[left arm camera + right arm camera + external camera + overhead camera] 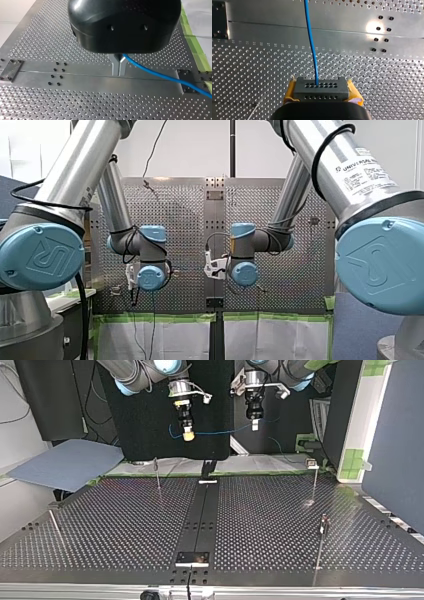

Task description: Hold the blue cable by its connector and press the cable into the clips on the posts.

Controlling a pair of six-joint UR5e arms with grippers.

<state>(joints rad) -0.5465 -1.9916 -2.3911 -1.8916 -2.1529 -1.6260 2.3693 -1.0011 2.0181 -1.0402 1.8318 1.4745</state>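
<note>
Here, connector (321,92) sits inside right pincer (322,88)

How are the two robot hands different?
My left gripper has thin metal fingers; my right gripper has yellow pads. My left gripper pinches the bare blue cable; my right gripper clamps the cable's dark connector. Both are shut and held above the table, sharing one cable.
</note>
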